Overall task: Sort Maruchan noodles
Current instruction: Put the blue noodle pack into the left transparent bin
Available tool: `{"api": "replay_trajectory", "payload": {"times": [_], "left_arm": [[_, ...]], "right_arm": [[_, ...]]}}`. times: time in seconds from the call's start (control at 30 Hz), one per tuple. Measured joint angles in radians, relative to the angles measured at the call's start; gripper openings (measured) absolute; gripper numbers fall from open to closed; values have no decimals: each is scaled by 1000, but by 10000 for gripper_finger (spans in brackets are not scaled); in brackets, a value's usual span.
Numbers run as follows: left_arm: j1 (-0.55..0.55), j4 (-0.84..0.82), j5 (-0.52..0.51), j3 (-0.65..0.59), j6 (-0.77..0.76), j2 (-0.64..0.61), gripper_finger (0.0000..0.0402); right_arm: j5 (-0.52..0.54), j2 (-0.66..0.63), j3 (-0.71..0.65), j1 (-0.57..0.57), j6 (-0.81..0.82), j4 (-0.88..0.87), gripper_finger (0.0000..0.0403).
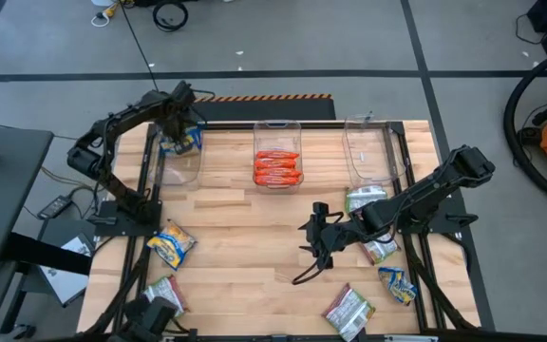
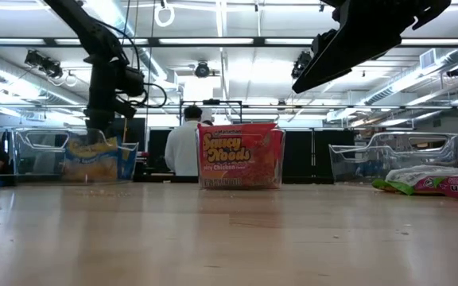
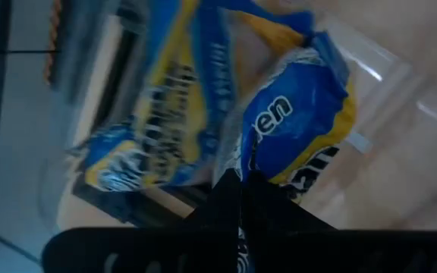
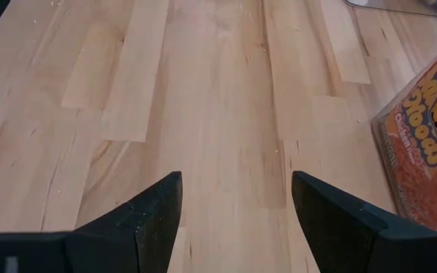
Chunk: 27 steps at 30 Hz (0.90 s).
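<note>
Left hand: the left hand (image 1: 184,133) is clamped on a yellow-and-blue packet (image 3: 302,129) and is held over the left bin (image 1: 180,152) at the far edge of the surface (image 1: 245,266).
Left bin: another yellow-and-blue packet (image 3: 165,114) is seen inside it, just beside the held one.
Right hand: the right hand (image 1: 313,245) is spread wide with nothing between its fingers (image 4: 150,212); it is poised over bare wood near the middle of the surface.
Middle bin: the middle bin (image 1: 278,161) is filled with orange-red packets (image 1: 277,168).
Right bin: the right bin (image 1: 368,152) appears to hold no packets.
Loose packets: 1 yellow-and-blue packet (image 1: 169,245) and 1 silvery packet (image 1: 164,294) are left on the near left; 3 silvery ones (image 1: 367,199) (image 1: 380,249) (image 1: 349,309) and 1 yellow-and-blue one (image 1: 399,283) lie on the right.
Step in hand: the held packet is judged ready to be dropped into the left bin.
Done well: the packet should be lowered inside the bin walls before the grip is loosened, so it is laid flat on its match and not caught on the rim.
</note>
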Motion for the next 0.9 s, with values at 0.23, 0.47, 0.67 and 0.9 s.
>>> {"api": "replay_trajectory", "payload": {"times": [0.23, 0.47, 0.67, 0.9], "left_arm": [[-13, 129, -153, -3, -149, 0, 9], [-14, 218, -108, -3, -155, 0, 32], [-13, 225, -108, -3, -186, 0, 52], [-34, 210, -102, -3, -171, 0, 65]], "right_arm": [[-1, 0, 0, 0, -18, 0, 254], [-2, 0, 0, -1, -10, 1, 254], [-3, 0, 0, 0, -8, 1, 254], [-22, 0, 0, 0, -8, 1, 254]]}}
